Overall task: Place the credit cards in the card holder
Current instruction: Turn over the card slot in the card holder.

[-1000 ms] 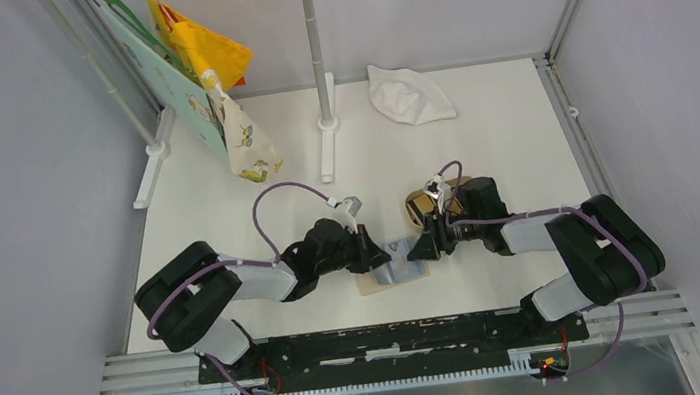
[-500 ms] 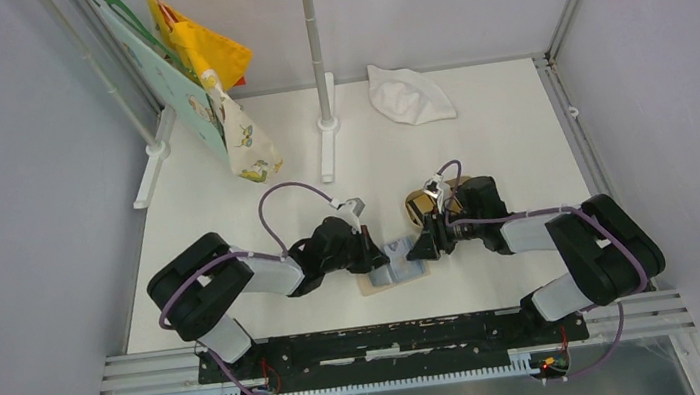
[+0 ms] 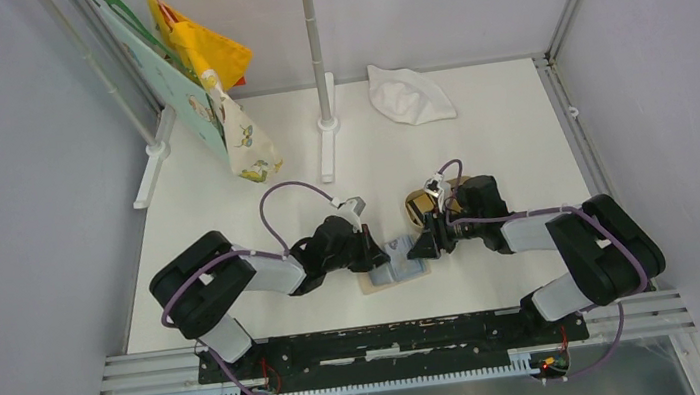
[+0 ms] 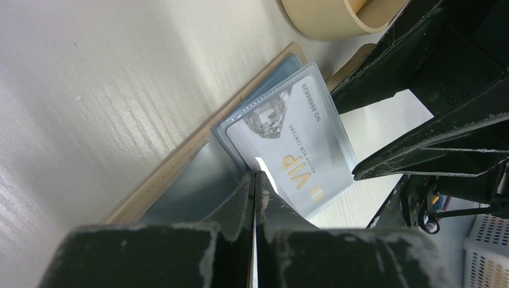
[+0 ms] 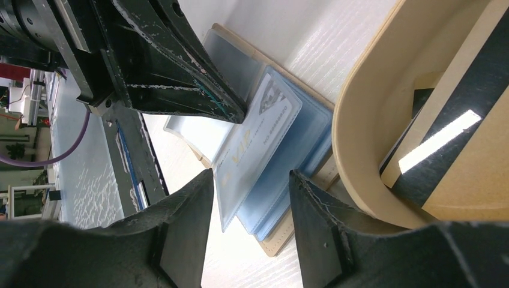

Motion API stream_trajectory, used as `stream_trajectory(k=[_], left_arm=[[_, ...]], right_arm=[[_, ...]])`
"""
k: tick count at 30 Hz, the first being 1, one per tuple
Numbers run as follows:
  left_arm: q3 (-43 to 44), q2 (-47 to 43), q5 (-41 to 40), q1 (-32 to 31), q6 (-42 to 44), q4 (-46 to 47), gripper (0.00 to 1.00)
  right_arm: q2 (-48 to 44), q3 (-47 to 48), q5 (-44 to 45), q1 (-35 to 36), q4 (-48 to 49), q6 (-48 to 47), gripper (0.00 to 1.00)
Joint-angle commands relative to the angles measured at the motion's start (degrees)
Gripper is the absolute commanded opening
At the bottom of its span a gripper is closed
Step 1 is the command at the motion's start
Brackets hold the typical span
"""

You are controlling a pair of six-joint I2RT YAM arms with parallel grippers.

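The beige card holder (image 3: 390, 271) lies open on the table between my grippers, its light blue pocket leaves fanned out (image 5: 288, 156). A grey-white card marked VIP (image 4: 291, 147) sits in the top clear pocket and also shows in the right wrist view (image 5: 255, 135). My left gripper (image 4: 254, 179) is shut, its tips touching that card's near corner; it shows in the top view (image 3: 374, 251) at the holder's left side. My right gripper (image 5: 251, 180) is open and empty, low over the holder's right edge (image 3: 426, 245). A black card (image 5: 480, 78) lies in the tan tray (image 5: 360, 120).
The tan oval tray (image 3: 420, 207) stands just behind the holder, against my right gripper, and shows in the left wrist view (image 4: 324, 18). A pole on a white foot (image 3: 324, 120), a white cloth (image 3: 409, 94) and hanging fabric (image 3: 243, 140) stand farther back.
The raised pocket leaf has come down flatter onto the holder. My left arm has shifted slightly right. The right arm has not moved.
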Motion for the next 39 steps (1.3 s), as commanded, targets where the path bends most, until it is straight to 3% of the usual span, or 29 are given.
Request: stream_trajectory(k=[1,22,39], left_arm=[[0.90,1.96,-2.26,-0.30,1.22,-1.67,0.02],[0.61,2.38,-0.12,-0.26,0.57,0.88,0.02],[-1.48,2.40,5.47,0.09,-2.42,9.31,0.13]], right_arm=[[-0.83,1.48,-1.62,-0.09,1.45,-0.21,0.54],[0.39,0.94,-8.10,1.13,6.38,5.70,0.41],[1.29,0.01,-9.45,2.47,10.75,8.89,0.46]])
